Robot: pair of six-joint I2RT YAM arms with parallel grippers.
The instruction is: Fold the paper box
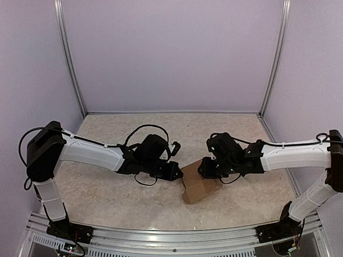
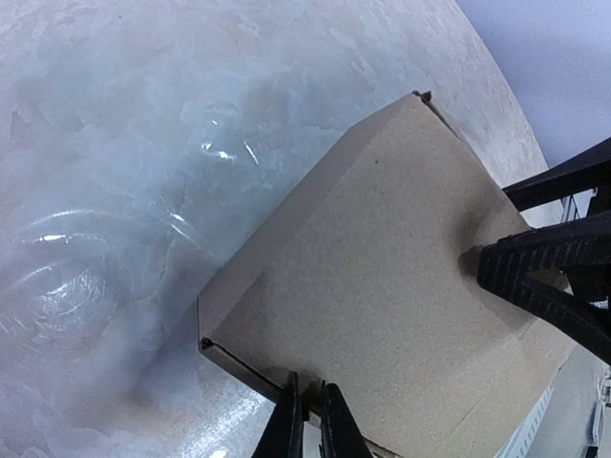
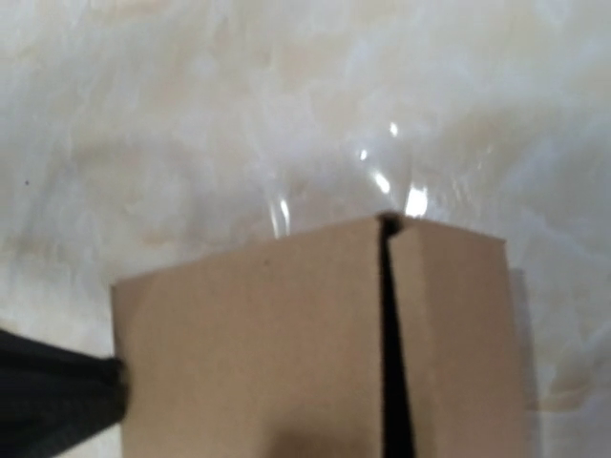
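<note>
Mounting rail (image 1: 171, 238), aluminium, at the near edge, is carrying both arm bases.

Left gripper (image 1: 176, 171) is reaching in from the left and meeting the left side of the paper box (image 1: 199, 187). In the left wrist view its fingers (image 2: 289, 425) are lying almost together against the box's lower edge. Whether a thin wall of card is sitting between them cannot be told.

Right gripper (image 1: 206, 170) is coming in from the right over the box's far side. In the left wrist view its jaws are standing apart. One fingertip (image 2: 492, 267) is pressing on the broad top panel, and nothing is showing between the jaws.

The paper box, plain brown card, is sitting on the table (image 1: 107, 193) between the two grippers, in the near middle of the surface and touching both.

Condition: the box is already standing as a cube-like form, with a loose flap sticking out at its near side. In the right wrist view a dark slit (image 3: 388, 334) is running between two panels of one face, so that seam is not lying quite flush. Judged progress: the folding is looking nearly done. What is left is probably closing the flap and that seam and letting go.

Lilac walls (image 1: 171, 53) and metal corner posts (image 1: 69, 64) are enclosing the far side.
</note>
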